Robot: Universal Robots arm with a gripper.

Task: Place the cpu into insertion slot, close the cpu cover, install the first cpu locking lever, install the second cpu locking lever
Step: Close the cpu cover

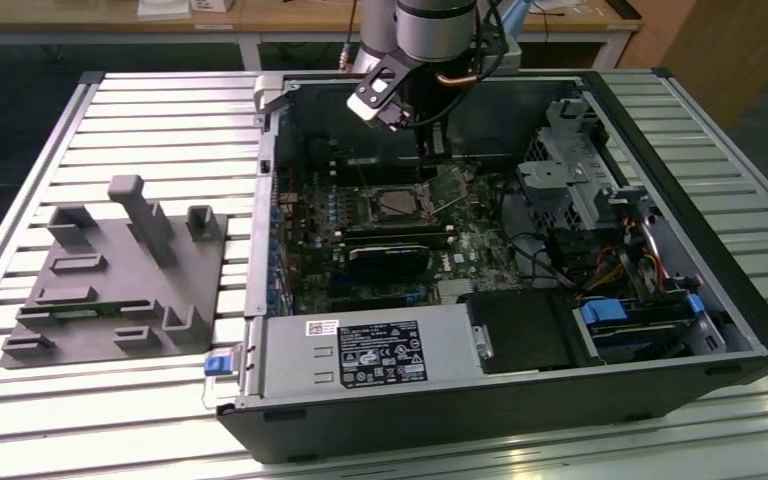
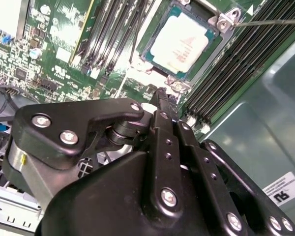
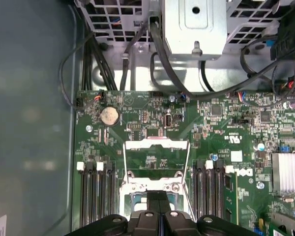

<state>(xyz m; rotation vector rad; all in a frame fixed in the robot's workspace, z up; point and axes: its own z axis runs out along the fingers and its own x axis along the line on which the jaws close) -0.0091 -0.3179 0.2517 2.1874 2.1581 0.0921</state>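
Note:
The pale silver cpu lies flat in the insertion slot on the green motherboard, inside the open computer case. The cpu cover, a thin silver frame, is swung open away from the slot, and the board shows through its window. A thin wire locking lever sticks out from one corner of the slot. My gripper hangs just over the slot's hinge edge. Its black fingers are pressed together with nothing between them, and they hide part of the slot in the first wrist view.
Long black memory slots flank the slot on both sides. A black card sits nearer the power supply. A drive cage and cable bundles crowd the exterior view's right. A grey fixture stands outside the case.

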